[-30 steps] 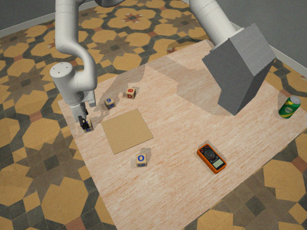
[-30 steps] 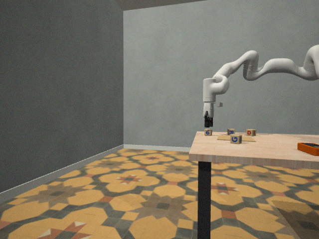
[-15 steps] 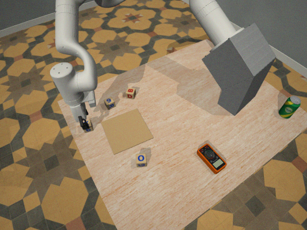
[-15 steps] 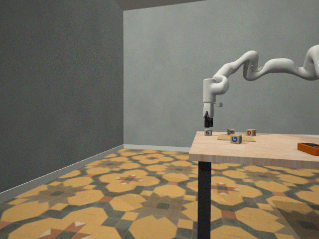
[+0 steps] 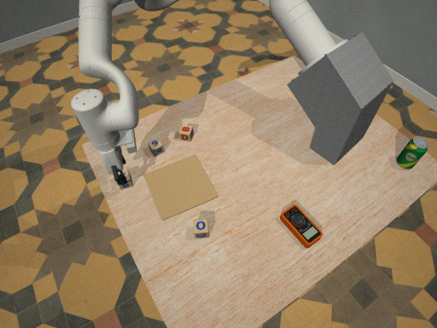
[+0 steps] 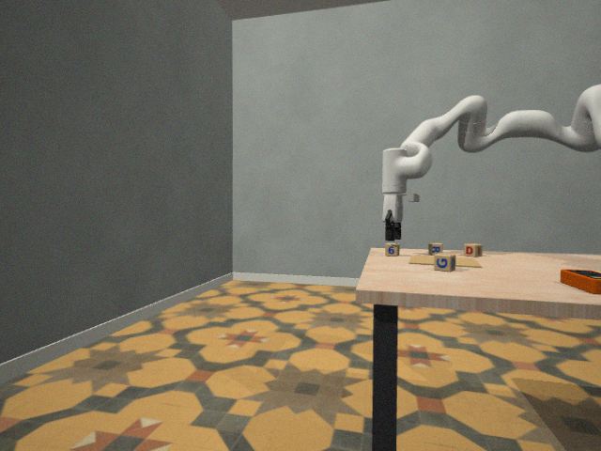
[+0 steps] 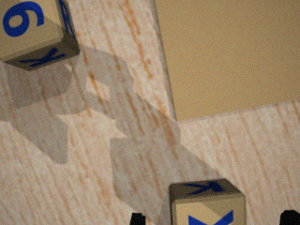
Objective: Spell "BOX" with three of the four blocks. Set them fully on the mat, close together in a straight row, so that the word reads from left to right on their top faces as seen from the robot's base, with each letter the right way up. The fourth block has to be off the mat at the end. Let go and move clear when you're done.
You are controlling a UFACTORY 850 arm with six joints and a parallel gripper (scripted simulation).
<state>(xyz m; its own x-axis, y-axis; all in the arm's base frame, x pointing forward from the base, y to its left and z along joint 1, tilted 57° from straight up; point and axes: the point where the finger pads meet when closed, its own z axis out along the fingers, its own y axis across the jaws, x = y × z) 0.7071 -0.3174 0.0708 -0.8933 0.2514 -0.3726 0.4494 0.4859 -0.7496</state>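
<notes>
Four wooden letter blocks stand on the table around a tan mat (image 5: 180,186). The block with X on top (image 7: 207,204) stands left of the mat, and it also shows in the top view (image 5: 125,179). My gripper (image 5: 119,176) is open and hangs just above it, its fingertips on either side of it, touching nothing. A block with 6 on top (image 5: 156,146) and one with B on top (image 5: 186,132) stand behind the mat. The block with O on top (image 5: 201,227) stands in front of the mat. The mat holds nothing.
An orange multimeter (image 5: 300,225) lies to the right of the mat. A green can (image 5: 412,152) stands at the table's right edge. A large grey box (image 5: 340,95) that the arm is mounted on stands at the back right. The X block is close to the table's left edge.
</notes>
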